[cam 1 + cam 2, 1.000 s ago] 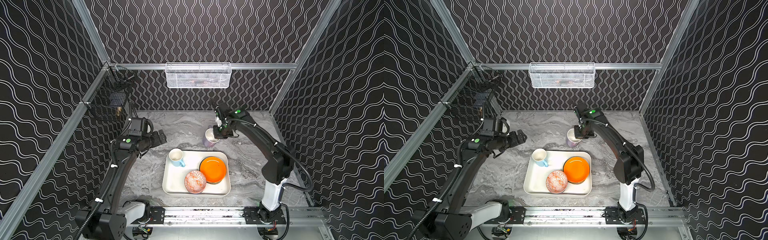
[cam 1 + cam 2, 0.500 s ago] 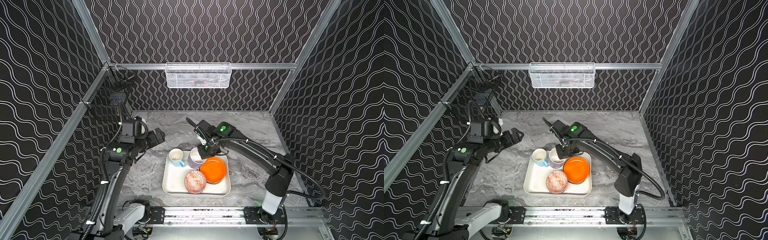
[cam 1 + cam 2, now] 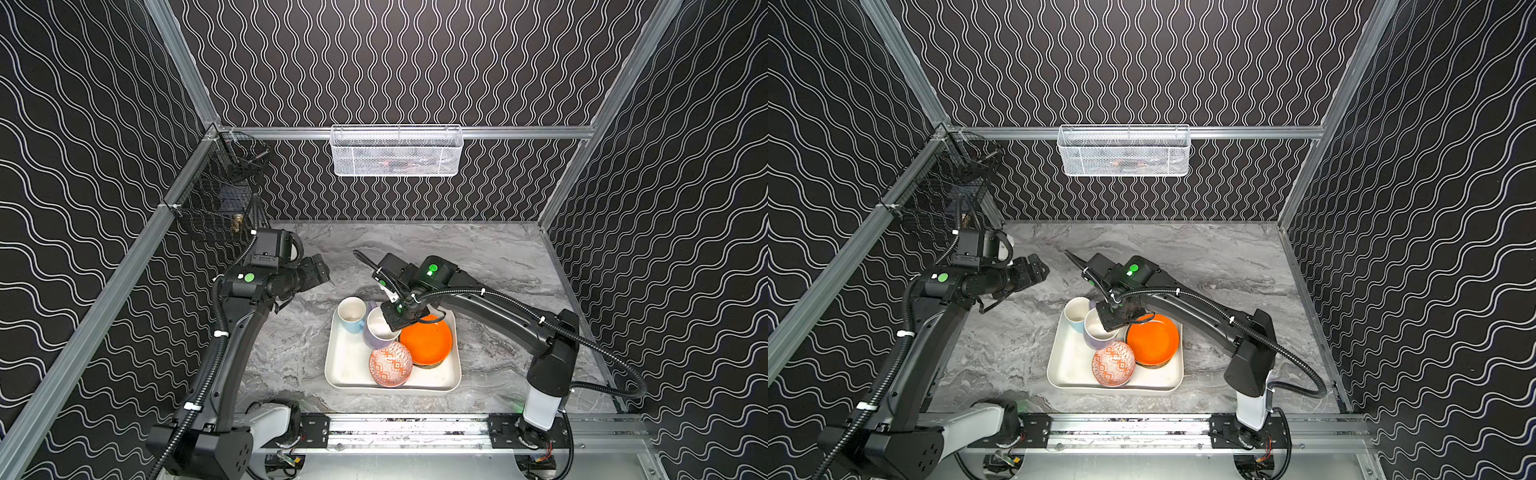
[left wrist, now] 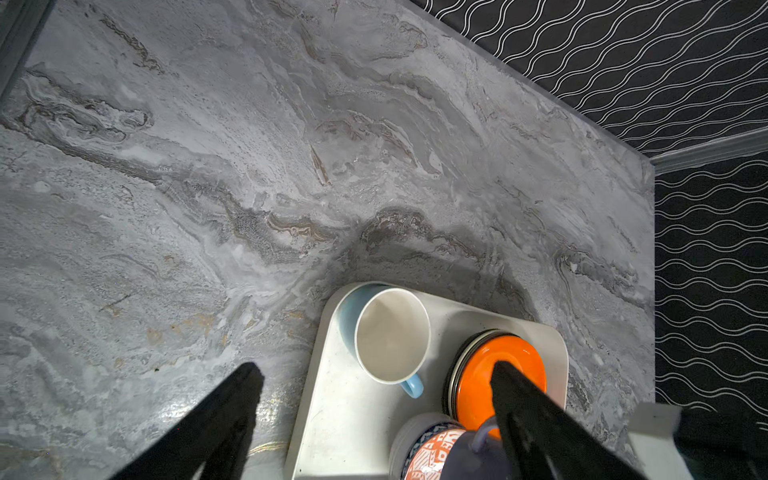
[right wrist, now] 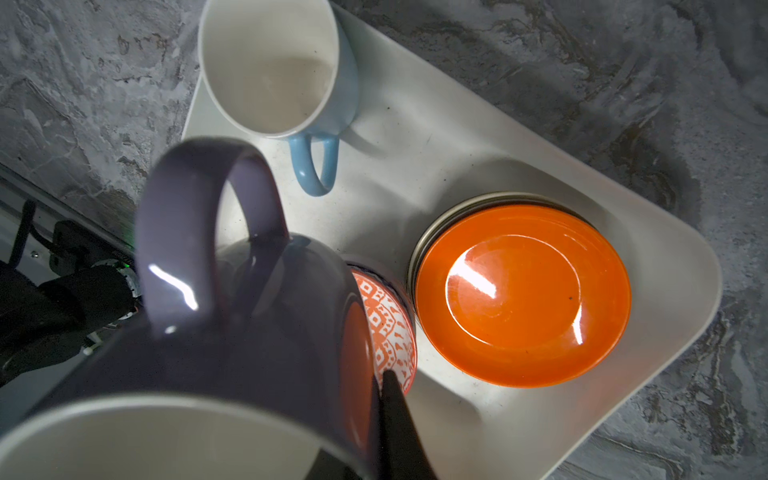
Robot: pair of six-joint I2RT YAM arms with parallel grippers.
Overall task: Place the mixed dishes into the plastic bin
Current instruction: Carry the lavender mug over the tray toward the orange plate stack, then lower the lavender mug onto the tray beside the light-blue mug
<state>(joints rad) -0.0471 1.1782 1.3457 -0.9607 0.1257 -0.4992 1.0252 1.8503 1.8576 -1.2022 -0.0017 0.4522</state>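
Note:
The cream-white plastic bin (image 3: 345, 374) (image 3: 1071, 365) lies on the marble table. In it stand a light blue mug (image 3: 351, 316) (image 5: 270, 62), a red-orange patterned bowl (image 3: 390, 363) (image 3: 1113, 363) and an orange plate (image 3: 426, 340) (image 5: 523, 295) on top of a stack of other plates. My right gripper (image 3: 399, 318) (image 5: 374, 386) is shut on the wall of the lavender-grey mug (image 3: 379, 332) (image 5: 249, 332). It holds the mug tilted over the bin, between the blue mug and the bowl. My left gripper (image 3: 322, 274) (image 4: 374, 368) hangs open and empty above the table, left of the bin.
A white wire-mesh basket (image 3: 397, 151) hangs on the back wall. A black wire basket (image 3: 216, 208) hangs on the left rail, close behind my left arm. Bare marble lies behind and to both sides of the bin.
My right arm has carried the lavender-grey mug from the table behind the bin forward to over the bin. My left arm has stayed nearly in place.

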